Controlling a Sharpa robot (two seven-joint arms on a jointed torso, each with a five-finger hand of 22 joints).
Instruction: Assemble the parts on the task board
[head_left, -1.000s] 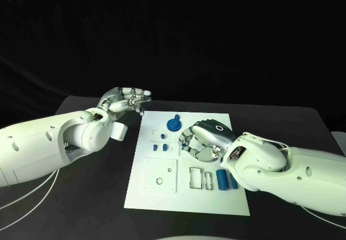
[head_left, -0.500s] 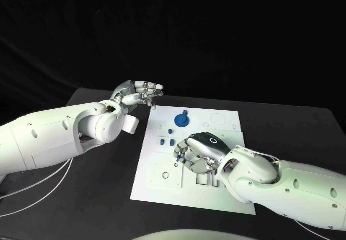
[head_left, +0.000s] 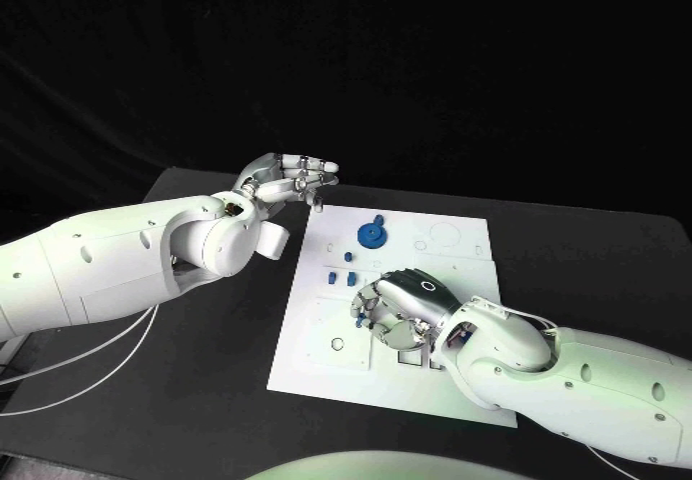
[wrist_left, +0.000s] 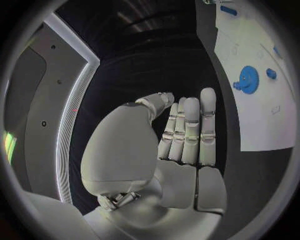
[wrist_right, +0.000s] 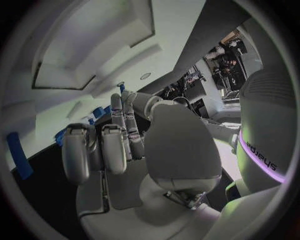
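The white task board lies mid-table. A blue gear stands near its far edge, with small blue parts just nearer. My right hand is over the board's middle with its fingers curled down toward the surface. Blue bits show beside its fingertips, and I cannot tell whether it holds any. The right wrist view shows that hand with small blue parts beyond it. My left hand hovers off the board's far left corner, fingers straight and empty. The left wrist view shows its palm beside the gear.
The black table surrounds the board, with bare room to its left. My right forearm covers the board's near right part. Cables hang below my left arm. Recesses mark the board's near left.
The head camera has shifted. My right hand has moved along the board away from the gear, toward me. My left hand stays off the far left corner.
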